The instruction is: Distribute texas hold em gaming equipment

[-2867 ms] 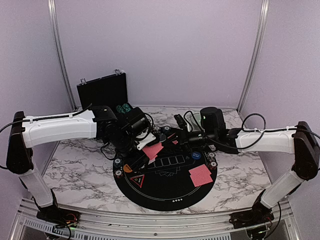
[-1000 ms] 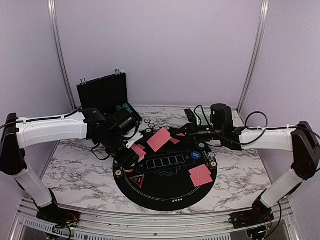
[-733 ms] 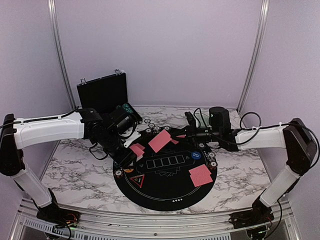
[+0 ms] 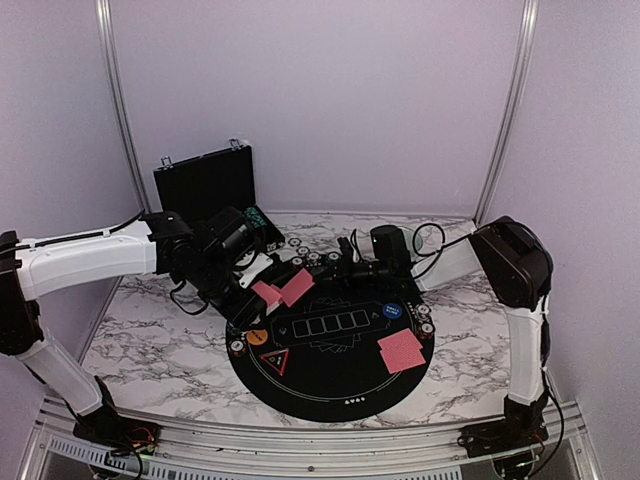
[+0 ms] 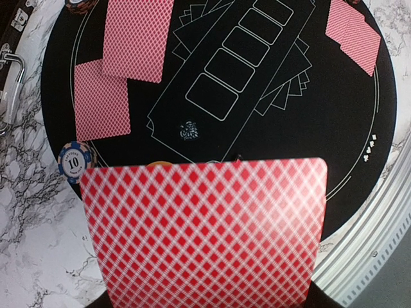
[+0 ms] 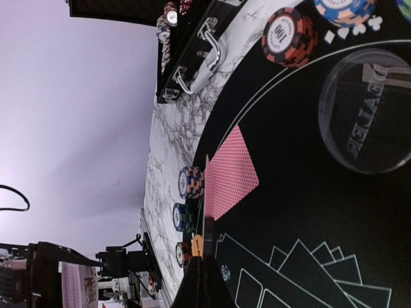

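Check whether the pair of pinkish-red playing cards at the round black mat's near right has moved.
No. The card pair still lies close beside the round blue disc.

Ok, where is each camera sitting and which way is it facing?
Top external: above and behind the bases, looking down on the poker mat; both arms show.
Left wrist: facing down on the mat; left gripper holds a red-backed card, fingers hidden.
Right wrist: low, rolled sideways, facing the black case; shut right gripper shows.
All share the mat.

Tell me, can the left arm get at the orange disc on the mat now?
Probably yes for reach: the orange disc lies uncovered close to the left gripper, but its jaws hold a card.
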You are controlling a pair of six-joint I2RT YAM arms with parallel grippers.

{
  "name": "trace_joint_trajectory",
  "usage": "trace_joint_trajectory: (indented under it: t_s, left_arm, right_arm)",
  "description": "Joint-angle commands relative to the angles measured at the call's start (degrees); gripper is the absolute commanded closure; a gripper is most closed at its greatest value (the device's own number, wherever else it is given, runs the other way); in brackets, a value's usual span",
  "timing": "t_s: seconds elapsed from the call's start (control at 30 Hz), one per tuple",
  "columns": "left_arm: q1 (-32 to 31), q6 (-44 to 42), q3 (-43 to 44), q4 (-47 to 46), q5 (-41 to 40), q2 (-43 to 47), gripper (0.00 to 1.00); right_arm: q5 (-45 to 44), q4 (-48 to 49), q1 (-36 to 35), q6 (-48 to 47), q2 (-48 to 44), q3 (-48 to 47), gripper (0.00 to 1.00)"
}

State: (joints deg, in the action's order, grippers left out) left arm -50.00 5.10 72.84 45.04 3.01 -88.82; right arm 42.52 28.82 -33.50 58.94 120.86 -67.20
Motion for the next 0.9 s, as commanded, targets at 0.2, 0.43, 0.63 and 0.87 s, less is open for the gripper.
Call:
trace_joint_trajectory:
  t_s: [0.2,0.43,0.63,0.87]
  left_arm:
    - [0.83,-0.43,0.33,1.19,0.12,2.33,0.5]
    - [0.93,-0.38,-0.03,1.19,0.08,2.49,0.5]
    - [0.95,-0.46,-0.15,1.19,0.25,2.34,0.5]
    - [0.99,-0.48,0.0,1.19,0.6,2.13,0.5]
  right_arm:
    - [-2.12,0.17,-4.13,0.32,7.42,-8.79,1.0]
    - [-3.61,-3.09,-6.27,-0.9,10.61,-12.58,1.0]
    - [-5.91,-7.05,-6.53,-3.31,10.91,-13.38,1.0]
    - [-8.41,-12.08,-7.22,-7.34,10.3,-14.19,1.0]
